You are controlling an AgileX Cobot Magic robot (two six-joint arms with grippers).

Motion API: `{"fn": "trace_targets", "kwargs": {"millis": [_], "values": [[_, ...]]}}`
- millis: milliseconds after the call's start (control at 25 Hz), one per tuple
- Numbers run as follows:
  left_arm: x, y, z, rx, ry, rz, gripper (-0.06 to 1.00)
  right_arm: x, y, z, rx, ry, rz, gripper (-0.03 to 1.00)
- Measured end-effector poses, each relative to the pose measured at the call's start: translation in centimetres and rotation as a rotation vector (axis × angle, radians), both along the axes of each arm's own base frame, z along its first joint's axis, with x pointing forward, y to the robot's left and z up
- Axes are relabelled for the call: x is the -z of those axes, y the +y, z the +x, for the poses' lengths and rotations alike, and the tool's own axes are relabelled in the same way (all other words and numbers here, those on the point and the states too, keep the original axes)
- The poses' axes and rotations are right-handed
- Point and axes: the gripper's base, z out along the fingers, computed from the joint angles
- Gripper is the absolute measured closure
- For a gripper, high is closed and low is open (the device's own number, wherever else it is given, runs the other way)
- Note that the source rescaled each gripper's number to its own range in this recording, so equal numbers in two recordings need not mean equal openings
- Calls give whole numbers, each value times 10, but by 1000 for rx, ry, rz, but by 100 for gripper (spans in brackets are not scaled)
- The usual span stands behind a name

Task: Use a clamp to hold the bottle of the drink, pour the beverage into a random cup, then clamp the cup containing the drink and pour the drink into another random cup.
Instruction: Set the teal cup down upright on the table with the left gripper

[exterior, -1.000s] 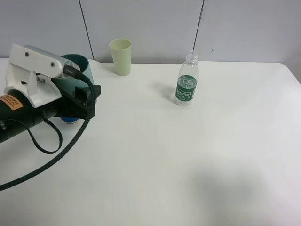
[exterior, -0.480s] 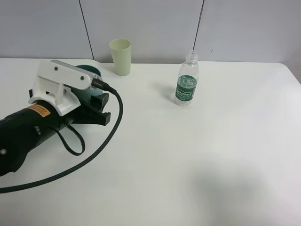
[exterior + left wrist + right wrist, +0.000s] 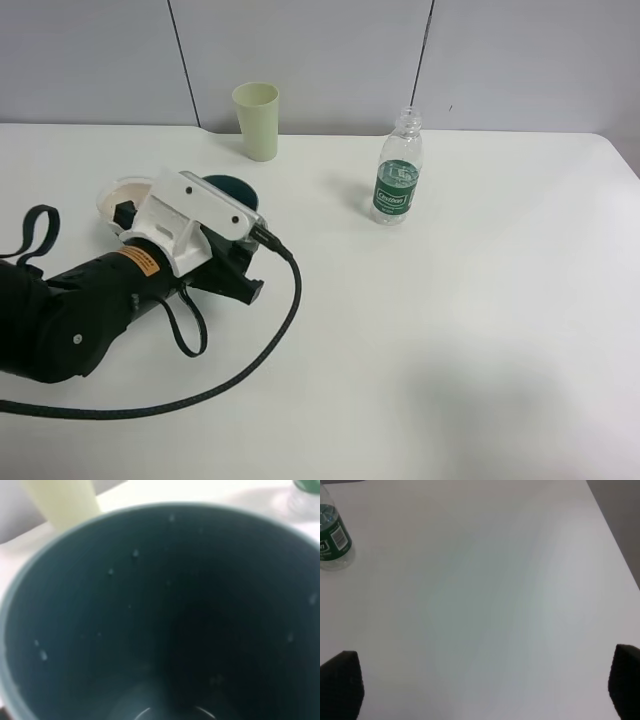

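My left gripper (image 3: 222, 203) is shut on the teal-green cup (image 3: 233, 187) at the left of the table. Its fingers show below and to the right of the white wrist mount. The left wrist view is filled by that cup's dark inside (image 3: 165, 620), where small droplets cling to the wall; no pool of beverage is plain to see. The blue-sleeved paper cup (image 3: 112, 196) shows only its white rim behind the arm. The uncapped bottle (image 3: 398, 180) stands upright right of centre. My right gripper (image 3: 480, 690) is open over bare table, with the bottle (image 3: 332, 535) well ahead of it.
A pale yellow-green tumbler (image 3: 257, 120) stands at the back of the table, near the wall, also shown as the tumbler (image 3: 60, 497) in the left wrist view. A black cable (image 3: 270, 340) loops over the table in front of the left arm.
My left arm has swung right and toward the front edge with the teal-green cup, uncovering the paper cup's white rim. Bottle, tumbler and right gripper have not moved.
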Motion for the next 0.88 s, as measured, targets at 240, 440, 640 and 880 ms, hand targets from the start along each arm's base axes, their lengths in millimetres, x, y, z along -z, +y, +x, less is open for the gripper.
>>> {"fn": "trace_targets", "kwargs": {"millis": [240,440,640,880], "values": [[14,-5,0,33,10,3,92,0,0,0,0,0,0,-3],[11,-7,10,-36,38,-135,92,0,0,0,0,0,0,-3],[9,-3,18,-102,57,-229,92,0,0,0,0,0,0,-3],[9,-2,18,-105,58,-244,92,0,0,0,0,0,0,-3]]}}
